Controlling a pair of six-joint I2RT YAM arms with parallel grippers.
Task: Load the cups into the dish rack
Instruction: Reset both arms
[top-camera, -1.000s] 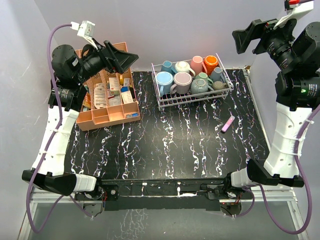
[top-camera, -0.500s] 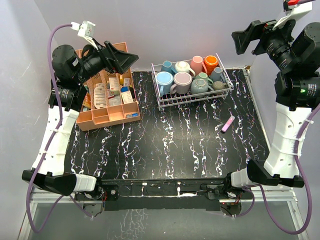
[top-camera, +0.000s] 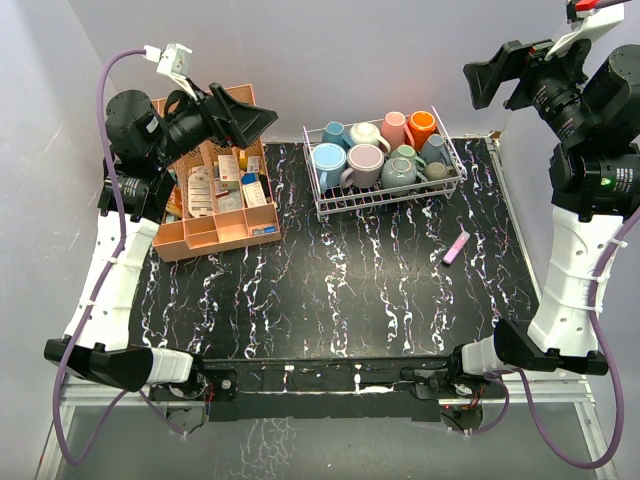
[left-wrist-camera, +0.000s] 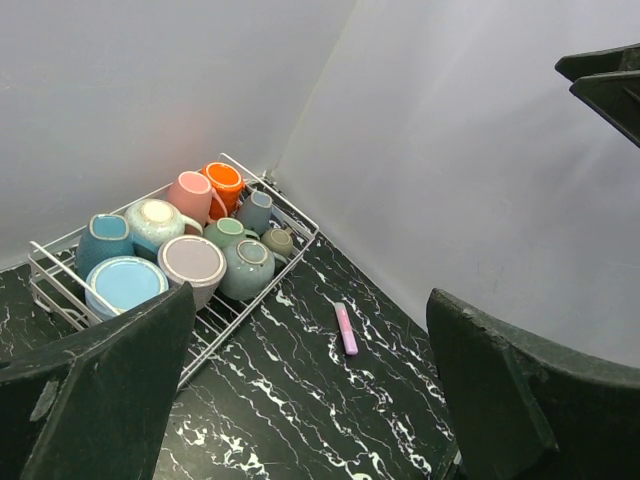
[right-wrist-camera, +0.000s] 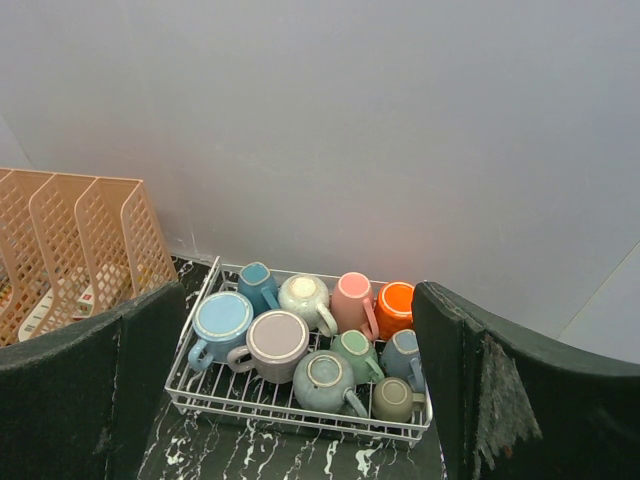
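Several cups fill the white wire dish rack (top-camera: 390, 197) at the back of the table, most of them bottom up. Among them are an orange cup (top-camera: 422, 127), a pink one (top-camera: 394, 128), a light blue one (top-camera: 328, 160) and a lilac one (top-camera: 364, 160). The right wrist view looks down on the dish rack (right-wrist-camera: 290, 420), with the light blue cup (right-wrist-camera: 222, 318) and the orange cup (right-wrist-camera: 396, 300) inside. My left gripper (top-camera: 252, 118) hangs high over the back left, open and empty. My right gripper (top-camera: 490, 78) is raised at the back right, open and empty. No cup stands on the table outside the rack.
A salmon-pink slotted organizer (top-camera: 215, 230) full of small items sits at the back left, under the left arm. A small pink stick (top-camera: 455, 248) lies on the black marbled table in front of the rack's right end. Grey walls close in the back and both sides.
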